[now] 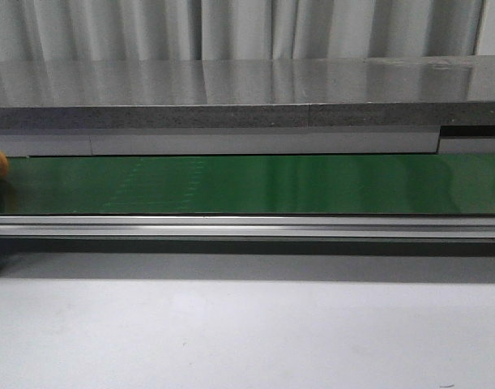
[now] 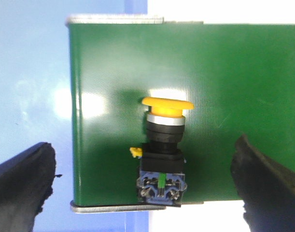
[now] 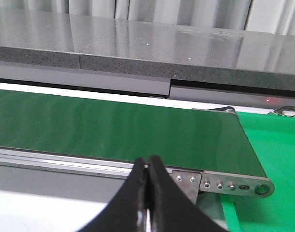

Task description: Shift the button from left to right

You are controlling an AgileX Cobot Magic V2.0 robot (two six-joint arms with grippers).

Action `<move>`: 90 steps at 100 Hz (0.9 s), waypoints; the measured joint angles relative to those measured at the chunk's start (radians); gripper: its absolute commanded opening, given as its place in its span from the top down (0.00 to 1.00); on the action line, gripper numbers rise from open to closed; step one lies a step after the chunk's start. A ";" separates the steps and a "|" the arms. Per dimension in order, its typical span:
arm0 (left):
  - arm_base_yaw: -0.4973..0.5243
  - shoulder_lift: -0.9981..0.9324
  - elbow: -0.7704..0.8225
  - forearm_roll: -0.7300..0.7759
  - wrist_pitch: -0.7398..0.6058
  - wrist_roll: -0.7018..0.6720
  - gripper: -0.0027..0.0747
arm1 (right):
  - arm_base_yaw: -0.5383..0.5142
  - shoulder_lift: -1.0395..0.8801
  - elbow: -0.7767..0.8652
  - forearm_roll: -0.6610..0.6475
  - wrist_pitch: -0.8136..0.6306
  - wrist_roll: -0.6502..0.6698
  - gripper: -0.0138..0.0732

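**Green belt carries button at its left end**

Orange-yellow and black, the button (image 2: 162, 147) lies on its side on the green conveyor belt (image 2: 224, 87), close to the belt's left end, likely set there to ride rightward. Its mushroom cap tops a silver collar and black boxy body, with a green-white mark on the blue terminal end. The left gripper (image 2: 147, 186) hangs over the button, fingers (image 2: 21, 179) spread wide, touching nothing. Beside the belt's right end, the right gripper (image 3: 147, 186) waits with fingers pressed together, empty.
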 measured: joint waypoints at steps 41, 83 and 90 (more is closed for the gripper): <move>-0.102 -0.499 0.386 -0.005 -0.350 0.002 0.08 | 0.000 0.000 0.000 0.000 0.000 0.000 0.98; -0.179 -1.072 0.899 -0.005 -0.751 0.002 0.08 | 0.000 0.000 0.000 0.000 0.000 0.000 0.98; -0.182 -1.135 0.964 -0.005 -0.802 0.002 0.08 | 0.000 0.000 0.000 0.000 0.000 0.000 0.98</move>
